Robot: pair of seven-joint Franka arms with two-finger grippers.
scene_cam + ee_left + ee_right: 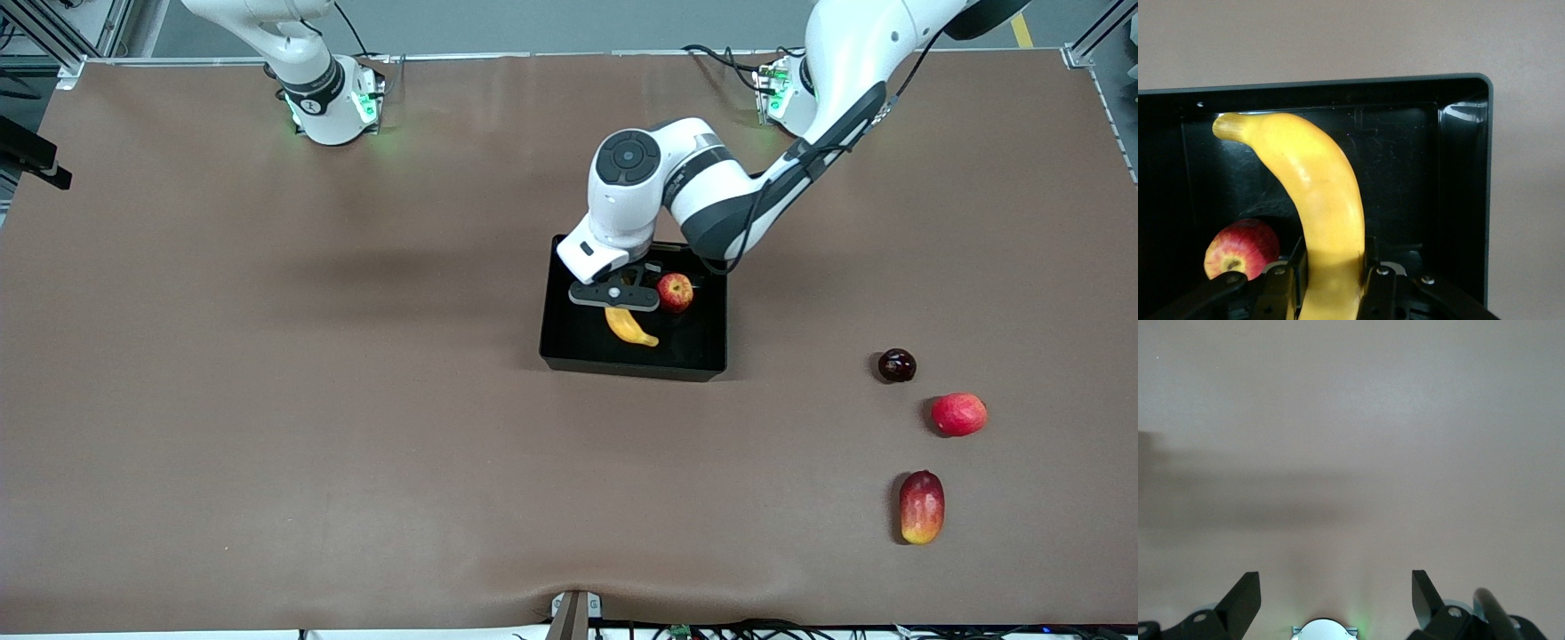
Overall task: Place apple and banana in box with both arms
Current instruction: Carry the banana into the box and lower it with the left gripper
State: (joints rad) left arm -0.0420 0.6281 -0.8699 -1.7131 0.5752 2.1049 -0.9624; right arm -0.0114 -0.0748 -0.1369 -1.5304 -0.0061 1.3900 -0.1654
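Note:
The black box [633, 364] stands mid-table. The red apple [675, 292] lies in it, also in the left wrist view [1241, 248]. My left gripper [622, 298] hangs above the box and is shut on the yellow banana [631, 327]. In the left wrist view the fingers [1373, 275] press both sides of the banana [1318, 200], whose stem end points at the box wall [1465, 173]. My right gripper [1335, 587] is open and empty over bare table near its own base; its fingers show at the left edge of the front view, and that arm waits.
Three other fruits lie toward the left arm's end of the table, nearer the front camera than the box: a dark round fruit [897, 365], a plain pinkish-red round fruit [958, 414] and a red-and-yellow mango-like fruit [921, 507].

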